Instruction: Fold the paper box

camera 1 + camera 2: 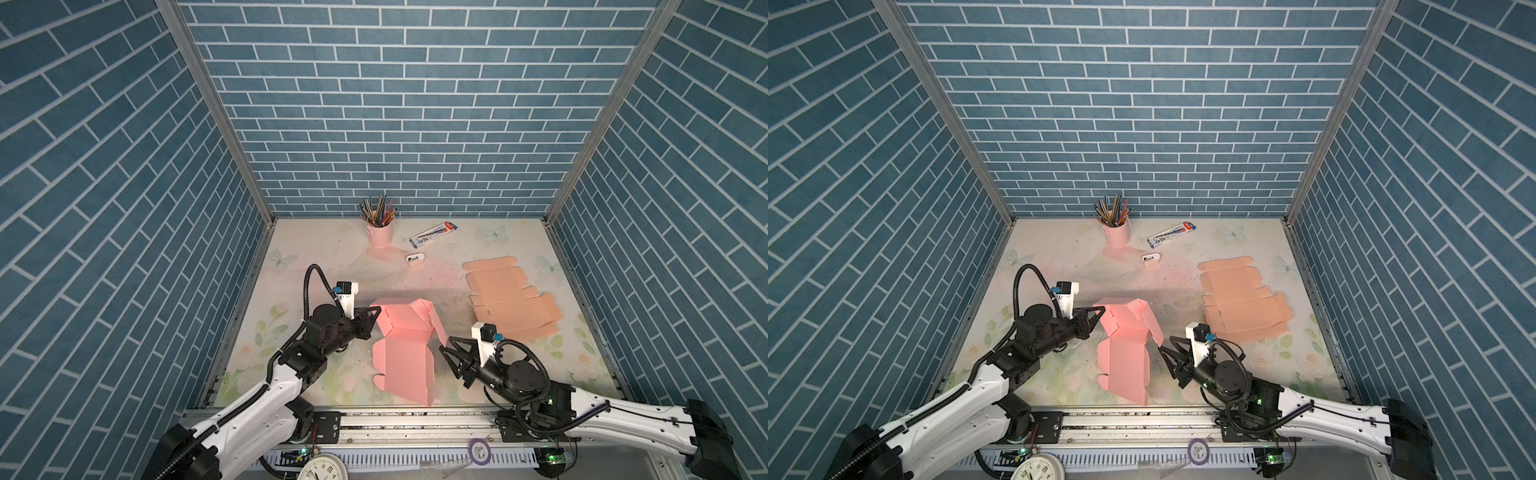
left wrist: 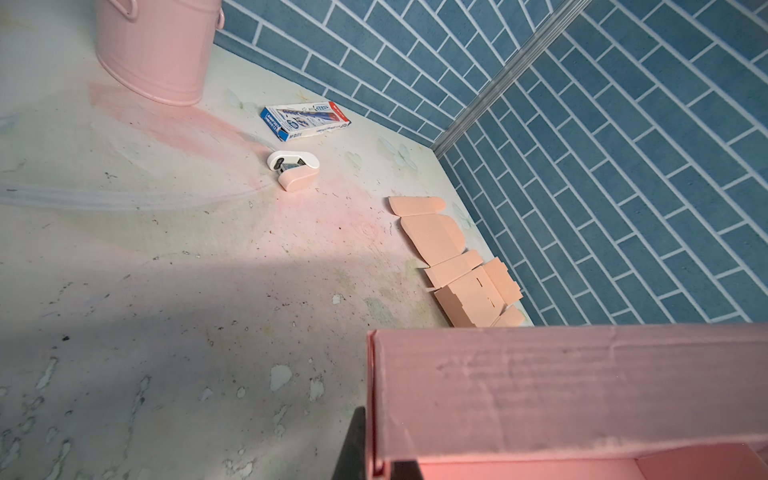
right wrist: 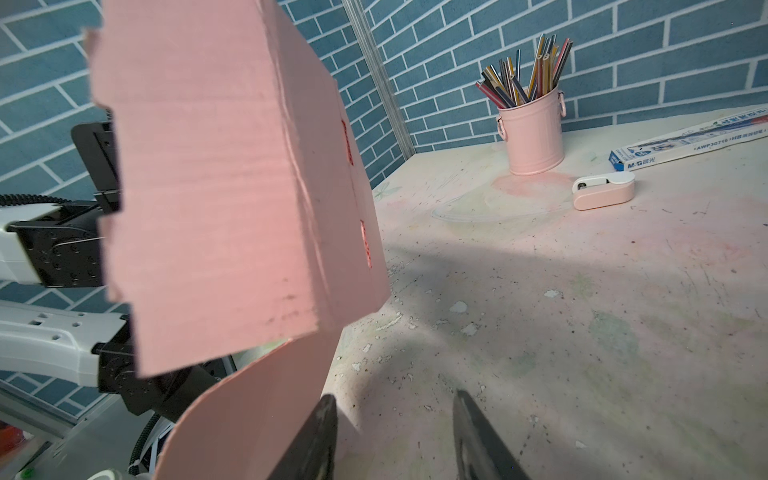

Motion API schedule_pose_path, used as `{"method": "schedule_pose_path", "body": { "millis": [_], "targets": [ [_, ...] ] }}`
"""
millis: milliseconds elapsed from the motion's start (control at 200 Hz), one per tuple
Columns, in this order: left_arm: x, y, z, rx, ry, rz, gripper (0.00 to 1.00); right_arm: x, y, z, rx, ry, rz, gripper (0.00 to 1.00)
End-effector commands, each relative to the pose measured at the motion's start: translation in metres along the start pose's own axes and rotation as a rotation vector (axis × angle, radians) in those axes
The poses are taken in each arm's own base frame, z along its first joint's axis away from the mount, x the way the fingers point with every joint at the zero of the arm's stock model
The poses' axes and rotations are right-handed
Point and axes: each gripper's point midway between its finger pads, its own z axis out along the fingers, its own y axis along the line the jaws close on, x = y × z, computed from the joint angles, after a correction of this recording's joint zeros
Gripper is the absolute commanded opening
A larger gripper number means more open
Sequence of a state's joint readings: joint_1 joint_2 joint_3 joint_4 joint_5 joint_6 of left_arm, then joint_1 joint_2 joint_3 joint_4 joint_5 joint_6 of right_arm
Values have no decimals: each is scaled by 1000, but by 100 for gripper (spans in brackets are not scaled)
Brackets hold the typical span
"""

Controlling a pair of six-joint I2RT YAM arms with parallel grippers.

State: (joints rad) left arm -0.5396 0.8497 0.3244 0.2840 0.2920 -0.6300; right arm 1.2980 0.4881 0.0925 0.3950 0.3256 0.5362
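The pink paper box (image 1: pixel 401 353) (image 1: pixel 1125 361) hangs half folded above the middle of the table, its far end raised into walls and its near panel flat. My left gripper (image 1: pixel 377 309) (image 1: pixel 1101 309) is shut on the raised left wall; in the left wrist view the pink wall (image 2: pixel 561 386) sits pinched between the two dark fingers (image 2: pixel 353 444). My right gripper (image 1: pixel 443 344) (image 1: pixel 1162 348) stands open beside the box's right flap. In the right wrist view the gripper (image 3: pixel 392 399) has only bare table between its tips, and the box (image 3: pixel 232 187) is next to one fingertip.
A flat peach box blank (image 1: pixel 509 301) lies at the right. A pink pencil cup (image 1: pixel 380 235), a blue pencil carton (image 1: pixel 432 233) and a small white-and-pink stapler (image 1: pixel 414 258) sit at the back. Blue brick walls close in three sides.
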Motion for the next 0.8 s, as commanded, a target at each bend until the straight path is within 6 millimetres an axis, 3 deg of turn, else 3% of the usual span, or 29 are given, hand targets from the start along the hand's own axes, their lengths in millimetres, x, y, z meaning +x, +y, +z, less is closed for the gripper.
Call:
{"method": "schedule_pose_path", "body": {
  "millis": [0, 175, 365, 795],
  "targets": [
    [-4, 5, -4, -33, -13, 45, 8, 6, -8, -7, 19, 10, 32, 46],
    [-2, 11, -5, -53, -8, 60, 8, -3, -23, -20, 82, -38, 36, 47],
    [7, 14, -2, -49, 21, 93, 8, -20, -17, -26, 60, -86, 59, 49],
    [25, 23, 4, -39, 63, 95, 9, -29, 1, -3, 14, 12, 18, 51]
  ]
}}
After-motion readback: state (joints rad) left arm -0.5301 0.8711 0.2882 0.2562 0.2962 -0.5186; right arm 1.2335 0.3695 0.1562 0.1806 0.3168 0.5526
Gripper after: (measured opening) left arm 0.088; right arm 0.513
